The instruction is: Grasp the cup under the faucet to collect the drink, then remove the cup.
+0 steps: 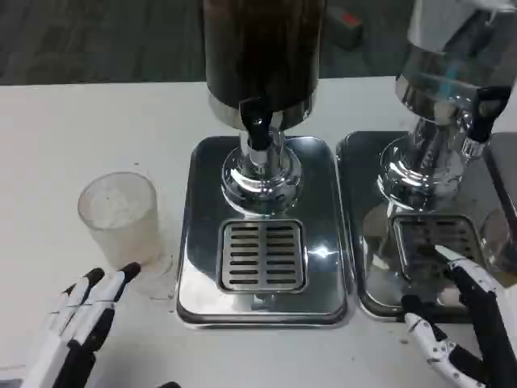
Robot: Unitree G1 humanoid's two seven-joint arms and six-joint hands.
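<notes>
On the white worktop (73, 121), toward its far edge, the dark dispenser (262, 56) stands on a steel drip tray (262, 234), faucet (257, 133) over the grille; a second dispenser (452, 89) stands by the right edge; the frosted translucent cup (119, 214) stands upright left of the tray, not under the faucet; the left hand (81, 323), released, fingers spread, sits just near of it; the right hand (464, 331) is likewise released; a clumsy reach could tip the light cup

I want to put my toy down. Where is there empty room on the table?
Bare table lies behind the cup, left of the dark dispenser's tray, and along the front edge between the left hand and right hand. It is crowded where the clear dispenser's tray adjoins.
</notes>
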